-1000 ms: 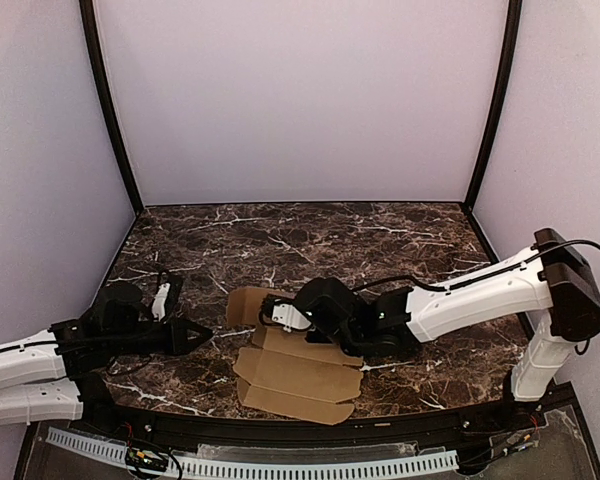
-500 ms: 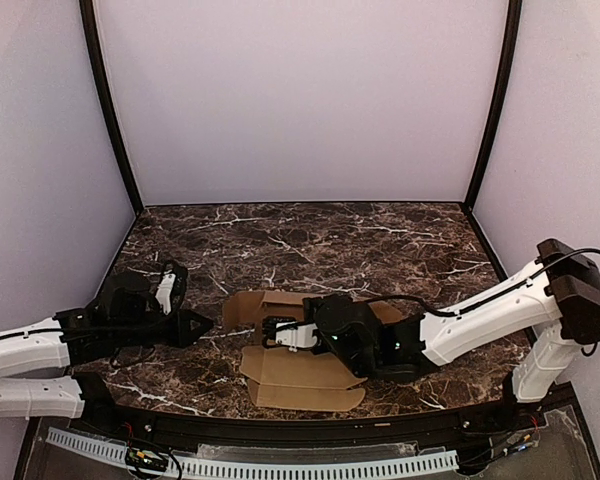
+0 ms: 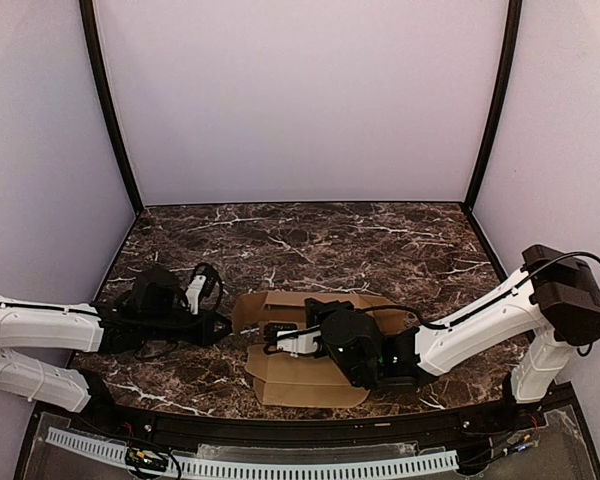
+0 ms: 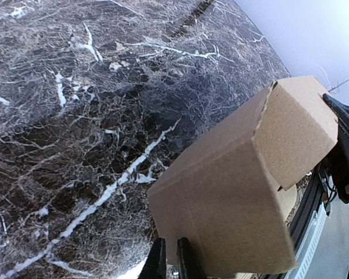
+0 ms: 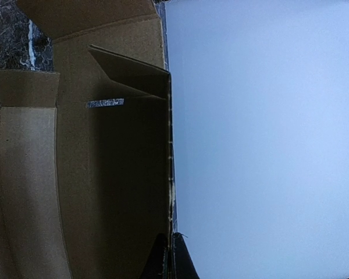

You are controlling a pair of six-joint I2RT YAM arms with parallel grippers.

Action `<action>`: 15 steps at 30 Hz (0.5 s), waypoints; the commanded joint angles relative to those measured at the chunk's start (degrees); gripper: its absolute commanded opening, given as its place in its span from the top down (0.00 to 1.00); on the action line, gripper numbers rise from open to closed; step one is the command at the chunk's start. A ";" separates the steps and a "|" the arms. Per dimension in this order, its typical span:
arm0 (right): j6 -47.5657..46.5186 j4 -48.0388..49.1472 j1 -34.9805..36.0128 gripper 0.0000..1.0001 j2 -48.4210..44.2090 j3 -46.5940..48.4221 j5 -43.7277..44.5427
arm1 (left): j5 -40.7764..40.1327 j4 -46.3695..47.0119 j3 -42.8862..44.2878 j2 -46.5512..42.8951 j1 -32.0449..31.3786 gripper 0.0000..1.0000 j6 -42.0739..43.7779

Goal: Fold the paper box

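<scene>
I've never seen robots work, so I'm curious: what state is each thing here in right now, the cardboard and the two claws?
paper box: half folded, some walls raised, top open, lying on the table.
right gripper: shut, pinching the edge of a raised box wall.
left gripper: jaws nearly together at the box's left end; grip unclear.

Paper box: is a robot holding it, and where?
The right gripper has its jaws shut on the paper box, on the edge of a raised wall. The left gripper is at its corner; hold unclear.
</scene>
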 commanded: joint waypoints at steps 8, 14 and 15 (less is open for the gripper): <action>3.77 -0.40 1.42 1.00 0.69 0.66 0.47 | 9.52 9.40 2.36 7.60 0.37 0.94 2.51; 6.29 -2.74 2.46 1.00 1.36 0.51 0.15 | 9.81 9.82 2.40 8.85 0.35 0.95 3.66; 6.32 -2.68 2.64 1.00 1.51 0.26 0.23 | 9.71 9.80 2.34 8.95 0.33 0.95 3.79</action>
